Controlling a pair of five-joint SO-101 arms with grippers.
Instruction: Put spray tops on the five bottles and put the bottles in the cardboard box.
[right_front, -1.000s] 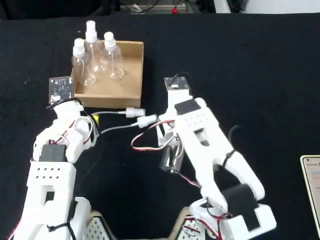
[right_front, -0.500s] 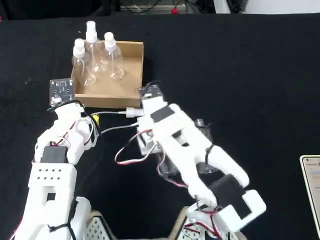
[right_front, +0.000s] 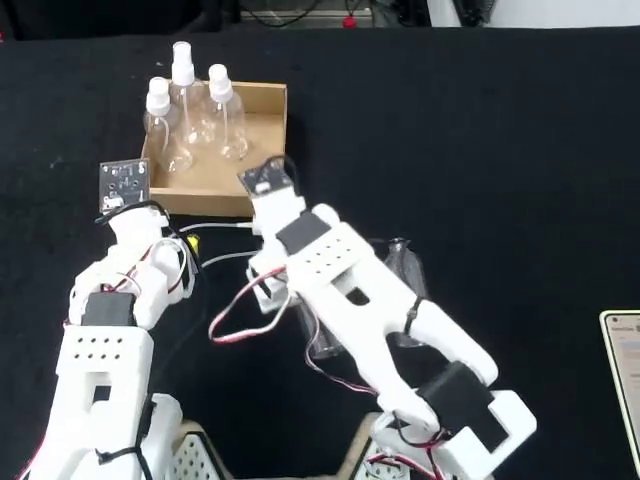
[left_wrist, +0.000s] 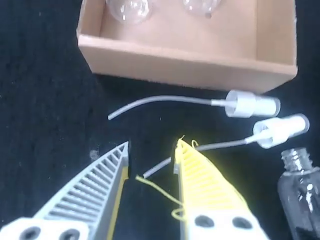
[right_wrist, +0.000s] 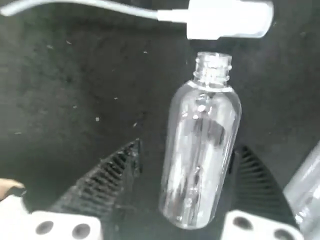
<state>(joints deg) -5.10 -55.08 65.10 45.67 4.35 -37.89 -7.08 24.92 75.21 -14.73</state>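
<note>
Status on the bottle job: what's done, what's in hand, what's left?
Done: three capped bottles stand in the box.
In hand: the right gripper is open astride an uncapped bottle lying on the table, not gripped. The left gripper is open near two loose spray tops.
Left: cap that bottle and the second bare bottle, then box both.

The setting is a robotics test bench in a lab or workshop room. The work surface is a table (right_front: 520, 140) covered in black cloth. It carries a white printed-plastic left arm (right_front: 105, 335) and right arm (right_front: 370, 300), with exposed red and white servo wires (right_front: 232, 318) and a bare circuit board (right_front: 124, 182) at the wrist. Loose cables (right_front: 290, 12) run along the far edge of the table.
</note>
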